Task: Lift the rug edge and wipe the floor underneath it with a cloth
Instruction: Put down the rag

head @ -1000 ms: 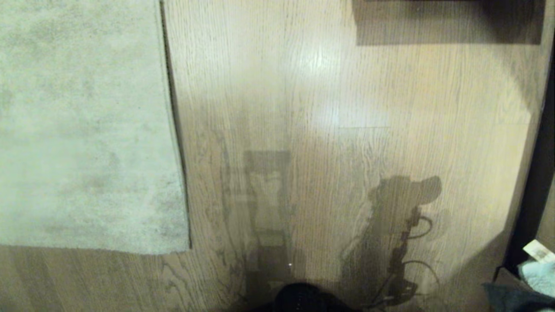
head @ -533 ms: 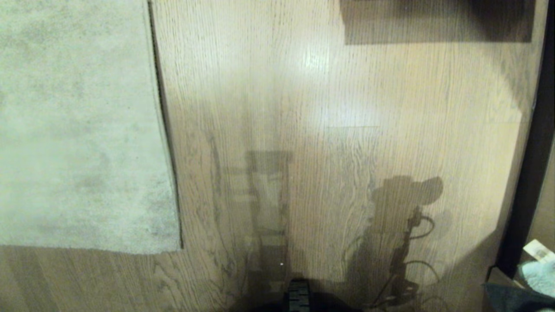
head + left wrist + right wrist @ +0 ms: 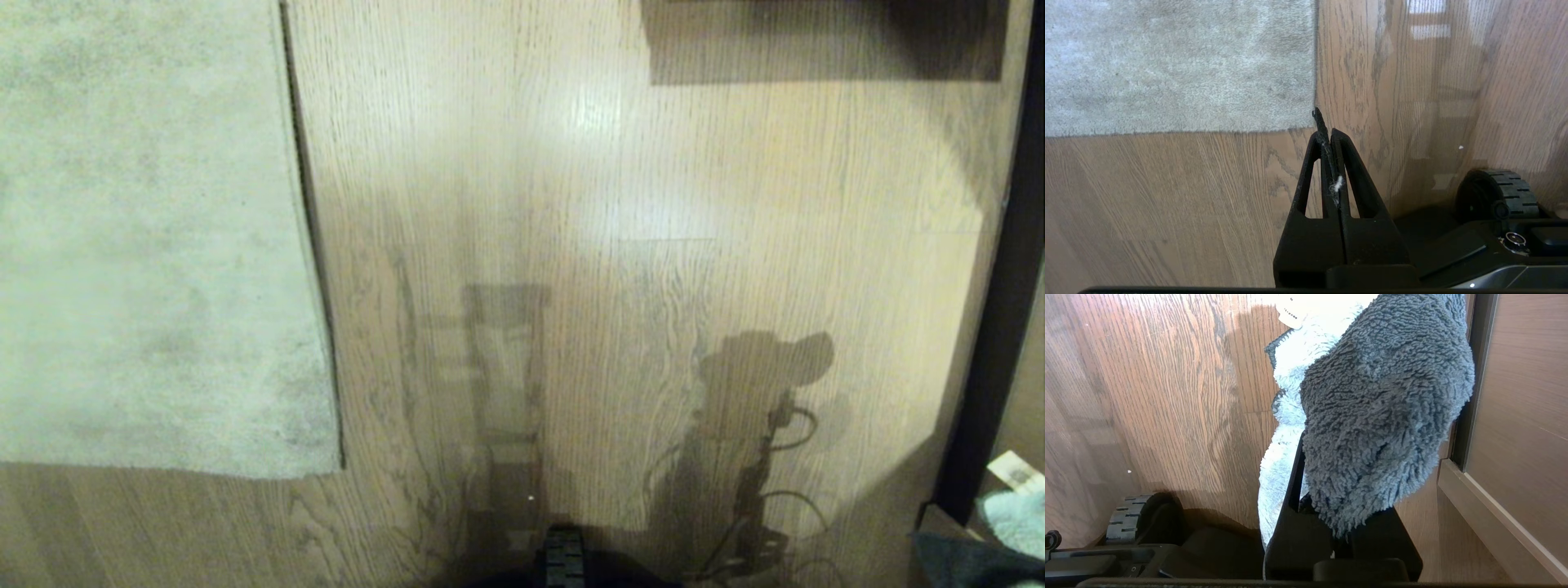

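My left hand was closed on nothing above the floor, near the rug edge. My right hand gripped the cloth, which hid its fingertips.

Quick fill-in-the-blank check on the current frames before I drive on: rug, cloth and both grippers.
1. The rug edge lies ____ on the floor.
2. The cloth is held by the ____ gripper.
3. The left gripper is shut and holds ____.
4. The cloth's darker side is ____.

Missing words: flat; right; nothing; grey
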